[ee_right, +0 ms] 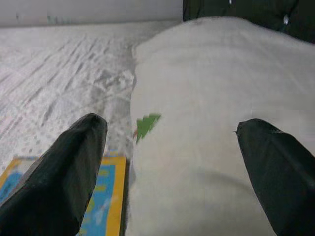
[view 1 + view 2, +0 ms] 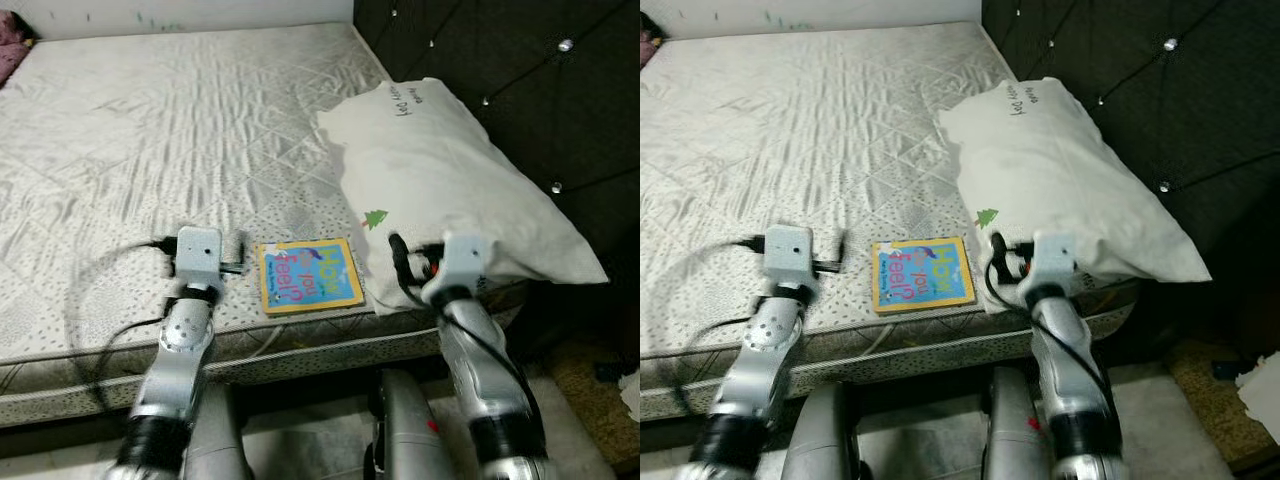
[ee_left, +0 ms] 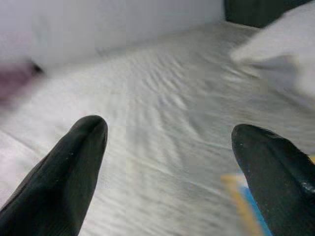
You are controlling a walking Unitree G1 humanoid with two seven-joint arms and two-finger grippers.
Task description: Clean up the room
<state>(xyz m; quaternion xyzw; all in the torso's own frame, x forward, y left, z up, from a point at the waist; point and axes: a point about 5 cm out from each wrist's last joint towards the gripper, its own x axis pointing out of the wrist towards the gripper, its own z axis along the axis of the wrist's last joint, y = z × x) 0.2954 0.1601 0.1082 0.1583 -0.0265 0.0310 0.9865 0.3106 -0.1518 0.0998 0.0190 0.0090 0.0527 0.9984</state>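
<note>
A thin book (image 2: 308, 274) with a yellow border and blue cover lies flat near the front edge of a bare quilted mattress (image 2: 150, 130). To its right a white pillow (image 2: 440, 170) with a small green tree print rests against the headboard side. My left gripper (image 3: 170, 132) hovers open over the mattress just left of the book, whose corner (image 3: 246, 201) shows by one finger. Facing the pillow's near edge (image 1: 206, 123), my right gripper (image 1: 170, 128) is open, with the book (image 1: 106, 196) beside its other finger.
A dark tufted headboard (image 2: 520, 70) rises at the right of the bed. A pink item (image 2: 10, 50) sits at the far left corner of the mattress. On the floor to the right lie a white object (image 2: 630, 390) and a dark one (image 2: 605, 372).
</note>
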